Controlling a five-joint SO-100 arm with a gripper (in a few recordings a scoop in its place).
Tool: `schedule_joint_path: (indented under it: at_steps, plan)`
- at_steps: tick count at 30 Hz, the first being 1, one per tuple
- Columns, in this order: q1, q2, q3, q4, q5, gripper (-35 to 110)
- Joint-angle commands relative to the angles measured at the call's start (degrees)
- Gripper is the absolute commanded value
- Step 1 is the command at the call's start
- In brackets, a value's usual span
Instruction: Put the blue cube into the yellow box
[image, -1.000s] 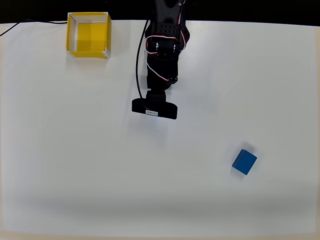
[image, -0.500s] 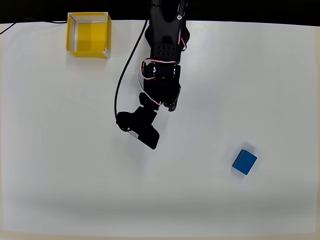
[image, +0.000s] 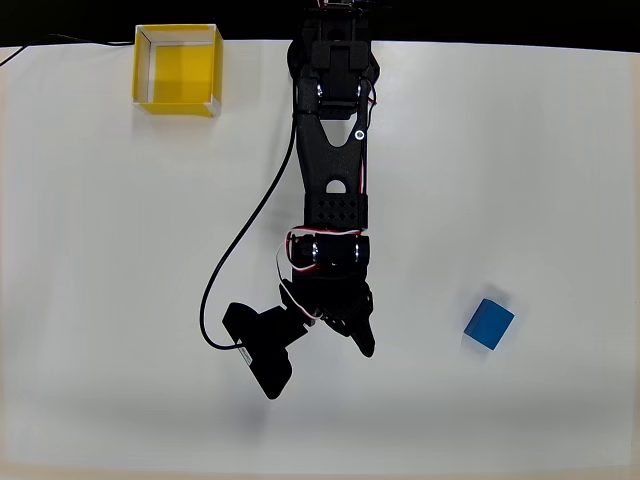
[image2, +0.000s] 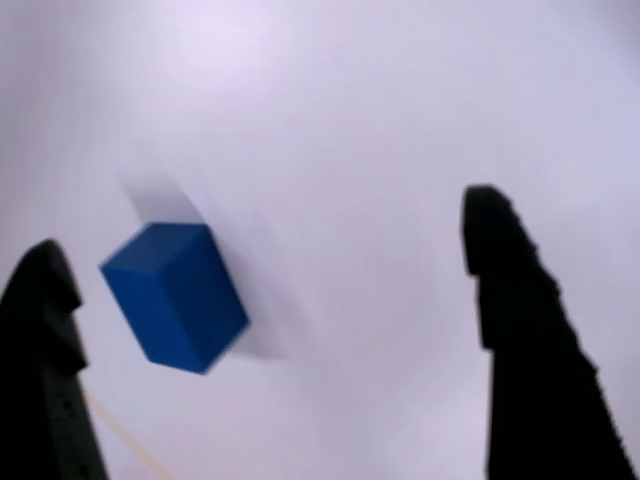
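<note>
My black two-finger gripper stands with its fingers wide apart and nothing between them; in the wrist view one dark finger sits at the lower left and the other at the right. The small bright-blue matte cube lies on the white table below and well to the side of my gripper, not touching it that I can tell. From overhead, my black arm reaches down the table from twelve o'clock, and my gripper hangs near the middle. The cube rests at about three o'clock from it, apart. The square open-topped yellow box with a thin white rim sits far off at eleven o'clock, by the table's far edge.
</note>
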Motion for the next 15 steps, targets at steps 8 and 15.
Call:
schedule_joint_path:
  at_steps: [8,15]
  plan:
    - [-10.7,-12.0,-25.0,1.3,1.7,61]
    - [-17.9,-21.1,-34.5,2.9,3.2,63]
